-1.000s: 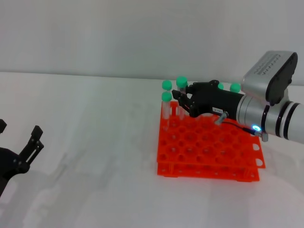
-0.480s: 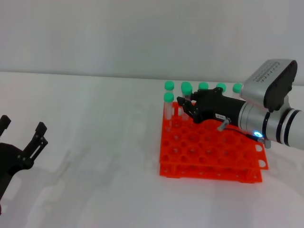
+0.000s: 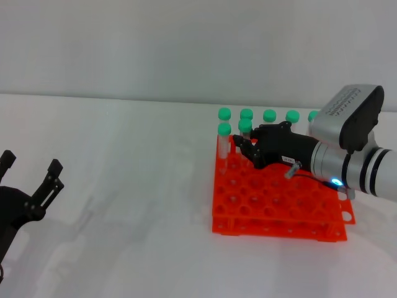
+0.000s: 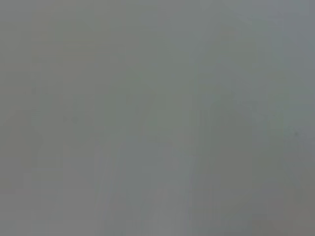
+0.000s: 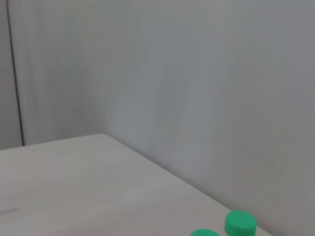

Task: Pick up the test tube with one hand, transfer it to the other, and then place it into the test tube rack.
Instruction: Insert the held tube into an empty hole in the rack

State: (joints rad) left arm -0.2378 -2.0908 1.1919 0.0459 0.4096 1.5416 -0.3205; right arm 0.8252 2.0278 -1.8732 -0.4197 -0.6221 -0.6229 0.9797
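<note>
Since the earlier head view, the right tool (image 3: 243, 144) has drawn back a little toward the robot and sunk lower over the test tube rack (image 3: 276, 197), and the green cap at its tip now sits lower, close to the level of the neighbouring caps. That right tool, black-fingered on a silver-grey wrist with a blue light, reaches in from the right above the rack's far rows; its fingers are gathered around the test tube (image 3: 245, 128) just below the cap, though whether they still press on it or have slackened cannot be told. The tube stands upright in the rack's second row from the far edge, just beside another capped tube (image 3: 224, 134) at the rack's far left corner. Behind them a row of green-capped tubes (image 3: 269, 115) lines the rack's far edge. The rack, bright orange-red with two tiers and a grid of round holes, rests on the white desk (image 3: 124, 186) right of centre.

The left tool (image 3: 28, 186) hangs low at the left edge, well apart from the rack, its black fingers spread with nothing between them.

The right wrist view shows only two green caps (image 5: 240, 222) at the frame's edge, the desk and a grey wall. The left wrist view is a plain grey blur.
</note>
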